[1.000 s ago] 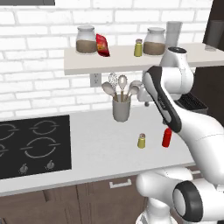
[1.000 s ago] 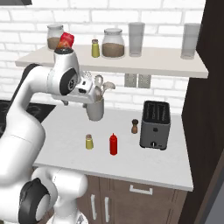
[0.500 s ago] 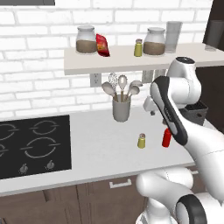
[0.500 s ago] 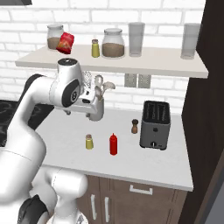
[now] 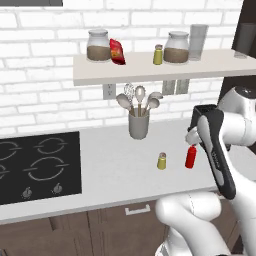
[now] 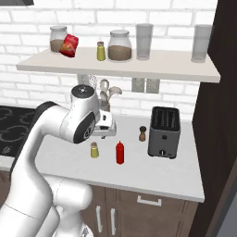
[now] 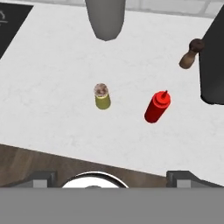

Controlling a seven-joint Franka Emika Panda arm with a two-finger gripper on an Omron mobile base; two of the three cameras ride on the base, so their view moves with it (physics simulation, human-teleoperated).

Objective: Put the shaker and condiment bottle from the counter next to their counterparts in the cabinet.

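Hand view: shaker (image 7: 102, 96) below open gripper (image 7: 111, 178).

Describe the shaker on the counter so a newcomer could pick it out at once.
Start at the pale grey counter, right of the black hob. In front of the grey utensil holder stand two small items side by side. The shaker is the short yellow-green one with a grey cap, beside the taller red condiment bottle.

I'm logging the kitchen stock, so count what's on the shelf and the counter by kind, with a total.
Glass jars: 2
Tall glasses: 2
Shakers: 2
Red snack bag: 1
Red condiment bottle: 1
Utensil holder: 1
Pepper mill: 1
Toaster: 1
Total: 11
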